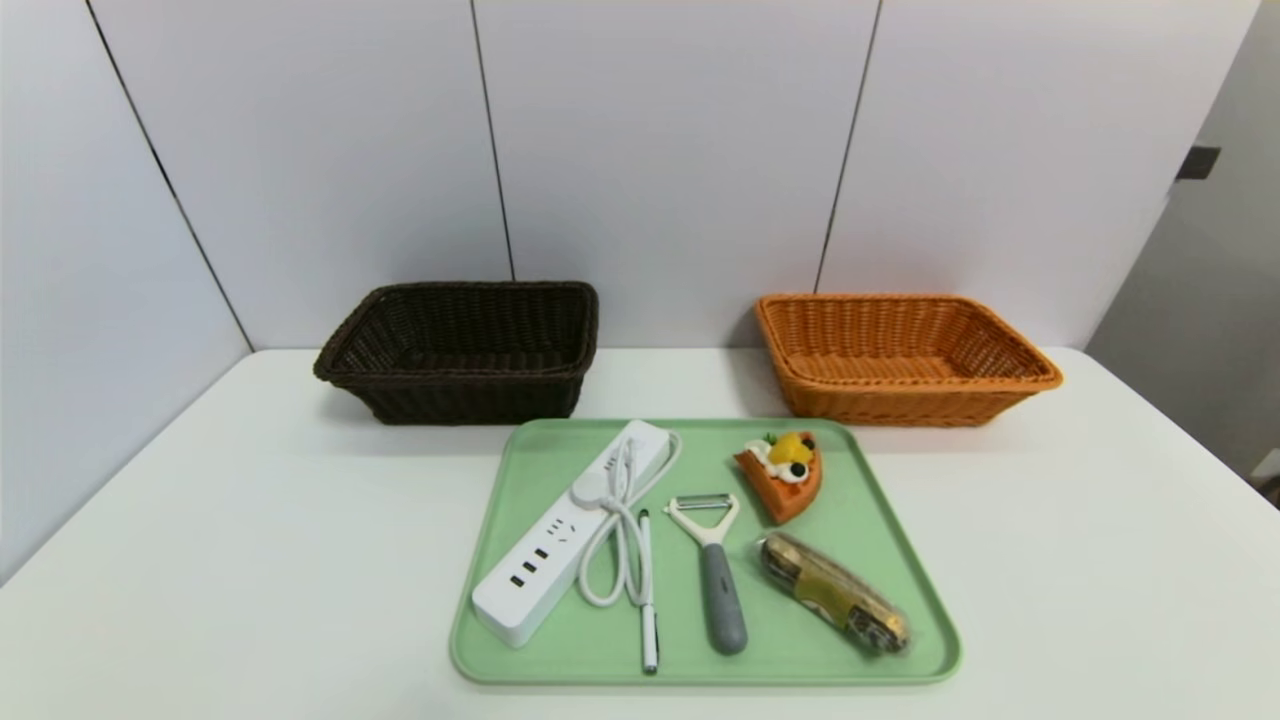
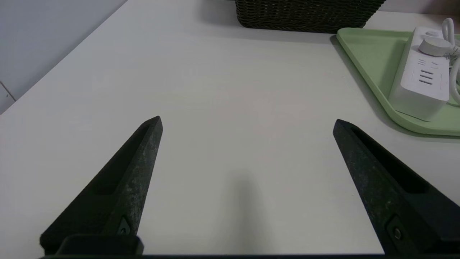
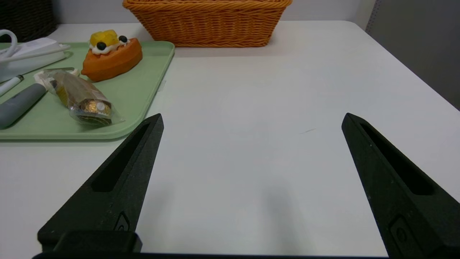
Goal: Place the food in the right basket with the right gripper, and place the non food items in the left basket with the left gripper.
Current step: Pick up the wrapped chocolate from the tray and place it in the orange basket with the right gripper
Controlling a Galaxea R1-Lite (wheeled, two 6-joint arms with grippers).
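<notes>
Across the green tray (image 1: 800,655) on the white table (image 1: 250,560), the long things all lie flat at their own slants. The power strip (image 1: 570,540) runs from near left to far right, its coiled cord partly on top; the white pen (image 1: 648,620) points almost straight away beside it. Next comes the peeler (image 1: 720,580), grey handle toward the near edge, white head away. The wrapped snack (image 1: 835,594) slants from far left to near right, and beyond it the cake wedge (image 1: 785,475) aims one narrow corner nearward. Behind stand the dark brown basket (image 1: 480,400) at left and the orange basket (image 1: 910,405) at right, both long side to side. Over bare table, the left gripper (image 2: 248,120) and right gripper (image 3: 253,117) hold their jaws wide apart, gripping nothing.
</notes>
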